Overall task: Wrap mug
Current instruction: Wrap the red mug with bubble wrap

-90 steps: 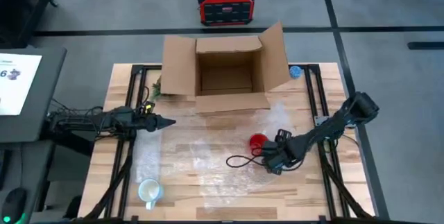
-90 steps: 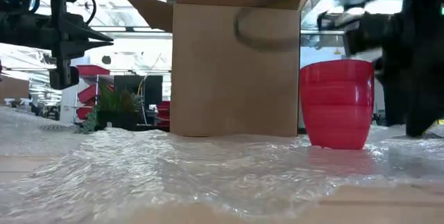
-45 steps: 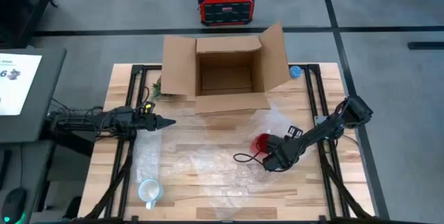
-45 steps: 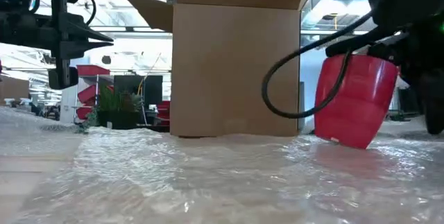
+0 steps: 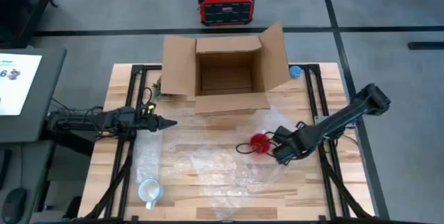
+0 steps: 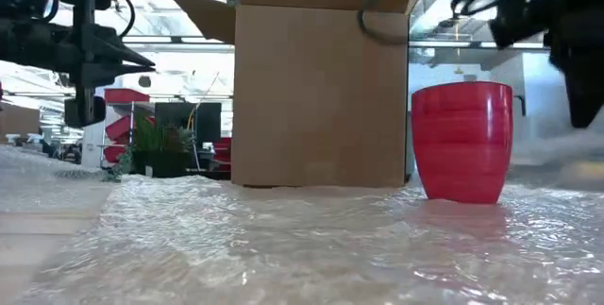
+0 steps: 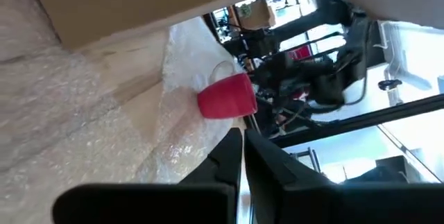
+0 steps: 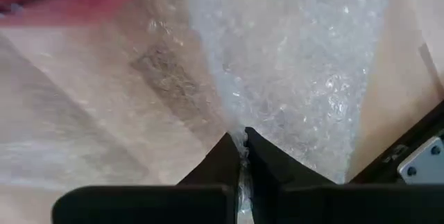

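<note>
**Red mug upright on the wrap, my right fingers pinching the sheet**

From above, I work over a light wooden slatted table on a grey floor crossed by dark tape lines. A clear sheet of bubble wrap covers the middle of the table. The glossy red ceramic mug stands upright on the sheet's right part, in front of the open brown cardboard box at the far edge. My right gripper sits just beside the mug, on its right. My left gripper hangs over the table's left side, fingers pressed together, well apart from the mug. A white mug rests near the front left corner, and a red and black power unit stands on the floor beyond the box.

At table height, the mug stands on the crinkled wrap, just right of the box. A small green plant shows left of the box, with a bright hall behind.

My left wrist camera looks past closed fingertips toward the mug and the other arm behind it.

My right wrist camera shows my fingertips pinching a fold of the wrap.
</note>
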Robot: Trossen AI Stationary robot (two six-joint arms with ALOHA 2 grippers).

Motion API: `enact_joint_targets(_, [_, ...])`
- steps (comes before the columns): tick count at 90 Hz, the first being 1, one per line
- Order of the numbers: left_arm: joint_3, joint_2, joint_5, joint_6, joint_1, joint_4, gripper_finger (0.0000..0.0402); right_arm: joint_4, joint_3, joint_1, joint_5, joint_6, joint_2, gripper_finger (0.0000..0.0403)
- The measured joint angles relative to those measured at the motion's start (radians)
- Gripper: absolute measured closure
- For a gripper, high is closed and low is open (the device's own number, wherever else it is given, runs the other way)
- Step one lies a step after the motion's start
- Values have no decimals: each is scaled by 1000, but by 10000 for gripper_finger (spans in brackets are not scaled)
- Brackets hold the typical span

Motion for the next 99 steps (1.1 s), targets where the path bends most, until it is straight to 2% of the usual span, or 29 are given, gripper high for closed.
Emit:
enact_joint_targets(17, [0, 2, 1, 11, 0, 4, 402, -115, 101, 0, 30, 18, -118, 403])
enact_joint_targets(38, [0, 2, 2, 15, 0, 15, 402, -227, 335, -25, 109, 17, -117, 403])
enact_joint_targets(59, [-1, 2, 3, 30, 0, 27, 402, -230, 457, -103, 112, 93, -119, 403])
enact_joint_targets(68, [-1, 2, 3, 34, 0, 32, 402, -154, 482, -115, 110, 55, -118, 403])
enact_joint_targets(89, [-2, 2, 3, 34, 0, 36, 402, 228, 488, -109, 26, -114, -101, 403])
enact_joint_targets(99, [-2, 2, 4, 35, 0, 37, 402, 305, 488, -102, -24, -163, -63, 403])
